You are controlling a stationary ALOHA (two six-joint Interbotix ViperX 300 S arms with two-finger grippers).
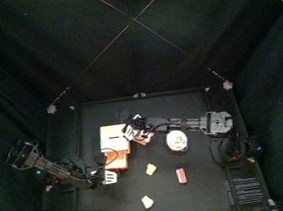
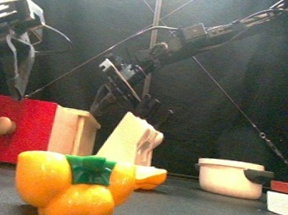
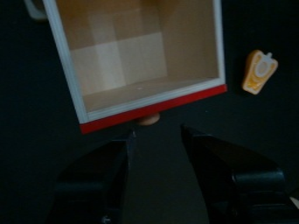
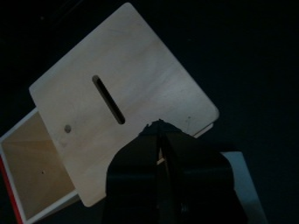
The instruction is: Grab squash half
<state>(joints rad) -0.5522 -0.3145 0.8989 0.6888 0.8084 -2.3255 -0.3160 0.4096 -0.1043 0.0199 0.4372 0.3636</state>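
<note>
The squash half (image 3: 260,72) is a pale orange slice with a seed hollow, lying flat on the black table; from above it shows as the squash half (image 1: 152,170) just right of my left gripper. My left gripper (image 3: 158,164) hangs open over the table in front of the open red-and-wood box (image 3: 140,52), holding nothing. It is also visible as the left gripper (image 2: 9,35) high at the left. My right gripper (image 4: 162,144) is shut on the edge of the wooden lid (image 4: 117,96) and holds that lid (image 2: 129,138) tilted up.
A yellow toy pepper (image 2: 75,186) stands at the table's front edge. A white pot (image 2: 231,177) sits right of the box. A red and white block (image 2: 282,200) lies at the far right. The red box (image 1: 114,140) is at the table's left middle.
</note>
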